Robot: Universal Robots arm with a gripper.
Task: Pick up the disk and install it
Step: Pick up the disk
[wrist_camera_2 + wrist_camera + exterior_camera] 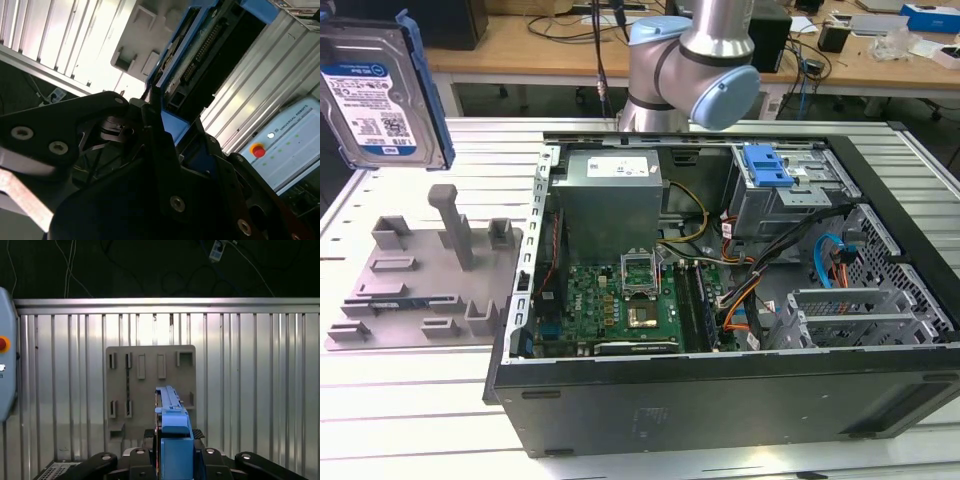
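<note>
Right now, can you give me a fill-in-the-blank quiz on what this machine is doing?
1. The claw holds the disk by its ____ plastic frame.
2. The disk hangs in the air, clear of the ____ tray.
3. The computer case lies to the exterior view's ____ of the tray.
Missing words: blue; grey; right.

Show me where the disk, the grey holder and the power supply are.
disk (372, 95): exterior view, on its white-and-blue label.
grey holder (428, 285): exterior view, on its flat base.
power supply (610, 215): exterior view, on its plain grey face.
</note>
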